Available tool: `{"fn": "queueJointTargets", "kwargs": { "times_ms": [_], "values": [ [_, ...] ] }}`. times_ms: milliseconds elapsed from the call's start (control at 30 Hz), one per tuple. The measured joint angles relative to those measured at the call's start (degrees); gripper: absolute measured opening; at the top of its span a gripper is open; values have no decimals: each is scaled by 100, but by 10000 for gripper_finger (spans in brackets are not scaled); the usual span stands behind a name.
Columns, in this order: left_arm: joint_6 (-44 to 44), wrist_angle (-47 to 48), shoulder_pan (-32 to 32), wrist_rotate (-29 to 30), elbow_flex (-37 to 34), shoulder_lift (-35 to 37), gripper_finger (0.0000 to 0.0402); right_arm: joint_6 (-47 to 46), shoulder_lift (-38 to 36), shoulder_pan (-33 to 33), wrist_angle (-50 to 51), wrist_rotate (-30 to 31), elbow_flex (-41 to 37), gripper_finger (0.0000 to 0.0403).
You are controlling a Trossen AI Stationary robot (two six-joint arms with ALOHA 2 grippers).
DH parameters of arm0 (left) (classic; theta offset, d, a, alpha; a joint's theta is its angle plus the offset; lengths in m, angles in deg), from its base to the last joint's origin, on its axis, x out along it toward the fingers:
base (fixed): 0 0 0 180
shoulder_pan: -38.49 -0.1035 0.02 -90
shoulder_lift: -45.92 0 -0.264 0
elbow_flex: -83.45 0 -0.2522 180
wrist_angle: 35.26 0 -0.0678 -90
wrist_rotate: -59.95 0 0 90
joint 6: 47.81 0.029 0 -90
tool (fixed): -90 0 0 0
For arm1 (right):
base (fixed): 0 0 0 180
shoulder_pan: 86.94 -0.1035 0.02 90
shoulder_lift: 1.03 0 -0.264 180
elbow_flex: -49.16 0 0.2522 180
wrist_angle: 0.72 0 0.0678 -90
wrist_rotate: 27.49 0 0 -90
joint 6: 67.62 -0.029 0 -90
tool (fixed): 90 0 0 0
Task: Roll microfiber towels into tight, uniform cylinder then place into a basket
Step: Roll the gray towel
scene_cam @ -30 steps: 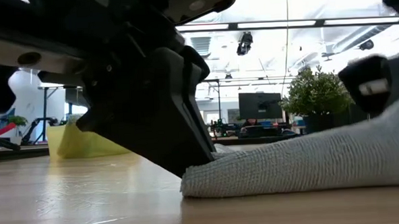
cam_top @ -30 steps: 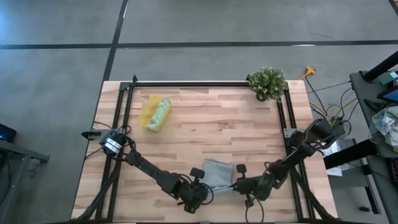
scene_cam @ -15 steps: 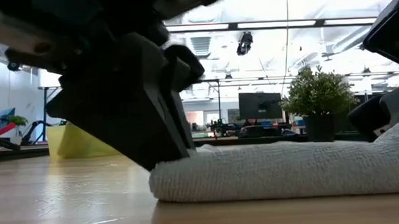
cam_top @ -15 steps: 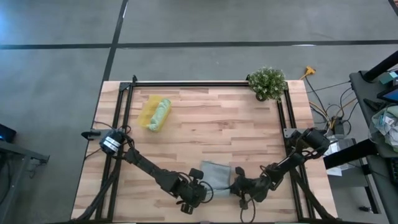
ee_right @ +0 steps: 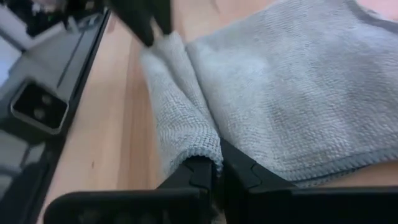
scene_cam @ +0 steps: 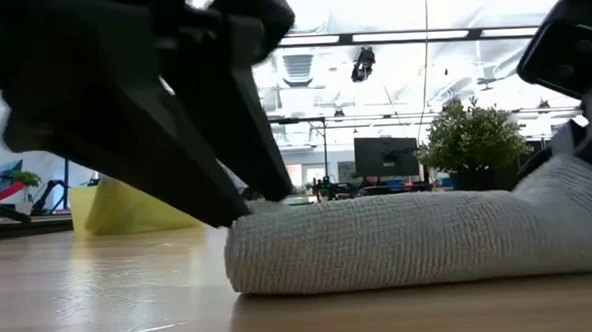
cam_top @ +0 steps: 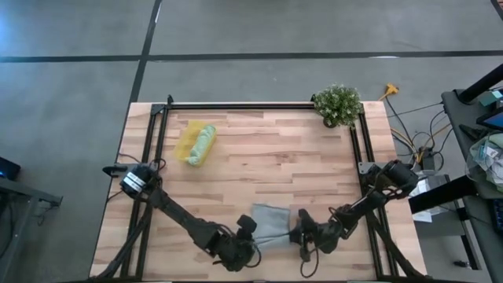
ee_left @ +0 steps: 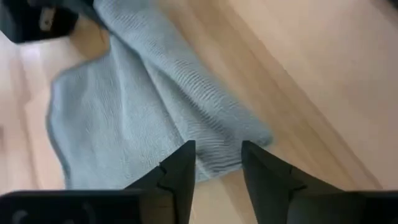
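1. Grey towel [cam_top: 271, 220] lies at the near edge of the surface [cam_top: 267, 157], its front edge partly rolled.
2. Left claw [ee_left: 214, 177] released, fingers apart just off the roll's end.
3. Right claw [ee_right: 214, 177] clenched, pinching the roll's other end.
4. Green towel [cam_top: 203, 145] sits rolled in basket [cam_top: 189, 135], far-left.

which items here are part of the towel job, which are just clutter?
Job: grey-blue towel, part rolled, right gripper shut on its end; left gripper open beside the roll; green towel rolled, lying in the yellow basket.
Clutter: potted plant at the far right corner.
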Motion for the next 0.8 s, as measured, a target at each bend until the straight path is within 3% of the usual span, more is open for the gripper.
{"fn": "queueJointTargets", "kwargs": {
  "times_ms": [367, 500, 600, 800],
  "values": [
    [-258, -306, 456, 1338, 164, 129, 117, -487, -10, 79, -69, 140, -4, 8],
    [-492, -998, 399, 1387, 158, 102, 117, -485, -8, 83, -69, 157, -4, 9],
    [-910, -904, 235, 1364, 109, 1, 117, -480, -8, 83, -71, 165, -4, 9],
    [-1484, -914, -89, 663, 62, -153, 117, -442, -8, 83, -67, 164, -4, 8]
  ]
}}
